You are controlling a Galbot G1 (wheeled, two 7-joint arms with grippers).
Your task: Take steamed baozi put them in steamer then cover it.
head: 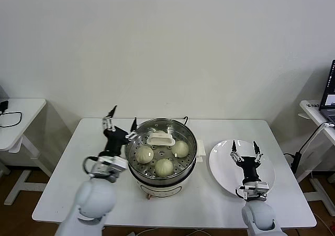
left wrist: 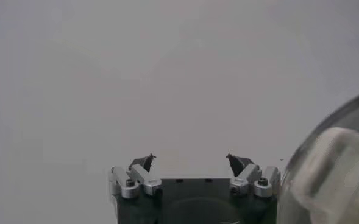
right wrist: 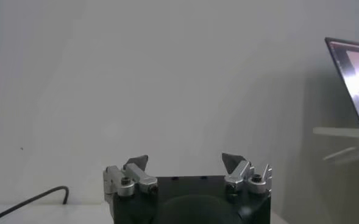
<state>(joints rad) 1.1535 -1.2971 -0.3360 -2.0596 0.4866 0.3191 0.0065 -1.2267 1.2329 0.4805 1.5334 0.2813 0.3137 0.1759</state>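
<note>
Three steamed baozi (head: pixel 164 166) visible in covered steamer (head: pixel 160 181), white plate (head: pixel 222 165) bare, left pincer (head: pixel 122 120) and right pincer (head: pixel 245 148) open

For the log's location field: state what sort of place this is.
Probably a lab or office test room, not a kitchen: a bare white wall, plain white table carrying the steamer, and a laptop on a side desk.
</note>
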